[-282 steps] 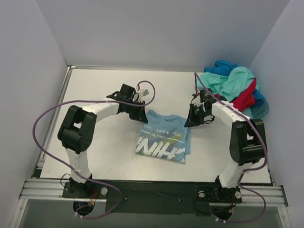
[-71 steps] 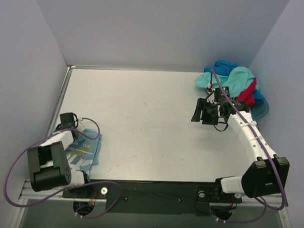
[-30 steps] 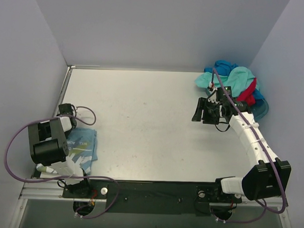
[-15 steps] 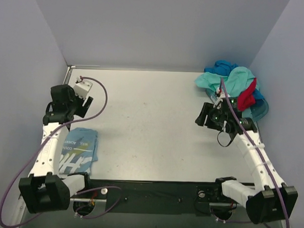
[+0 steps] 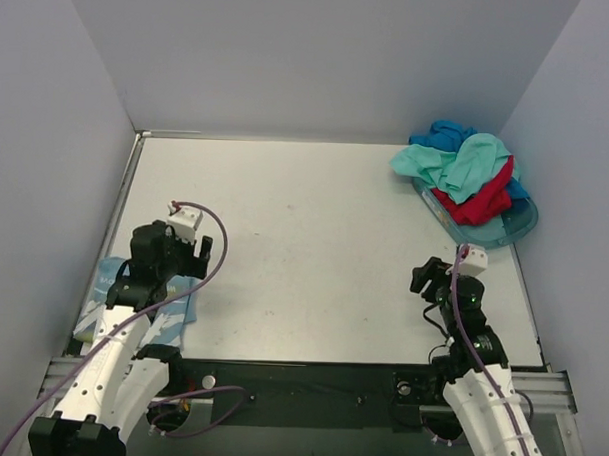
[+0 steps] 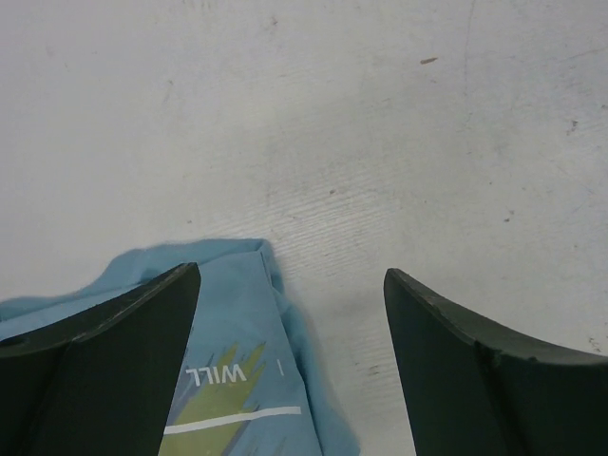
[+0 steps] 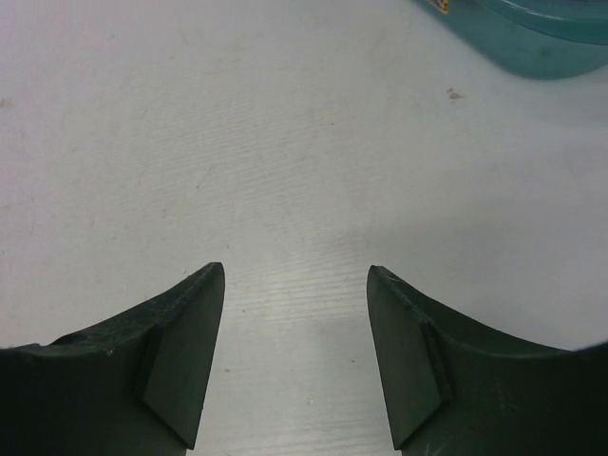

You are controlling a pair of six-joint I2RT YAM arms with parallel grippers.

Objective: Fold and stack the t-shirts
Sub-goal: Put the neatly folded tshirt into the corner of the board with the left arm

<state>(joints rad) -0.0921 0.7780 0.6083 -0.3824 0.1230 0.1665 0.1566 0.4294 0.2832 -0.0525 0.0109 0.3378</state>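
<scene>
Folded blue shirt (image 6: 235, 318) sits at the table's (image 5: 315, 218) near-left corner, probably starting the stack, left gripper (image 6: 290, 275) above it wide and empty, right gripper (image 7: 294, 271) spread, holding nothing, near the right edge, other shirts (image 5: 466, 174) heaped far-right.

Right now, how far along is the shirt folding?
Done: one folded light sky-blue printed cloth t-shirt lies near-left. In hand: nothing; left gripper and right gripper are both open, empty. Left: mint-green shirt, red shirt and deeper-blue shirt, crumpled over the translucent teal plastic tub.
</scene>
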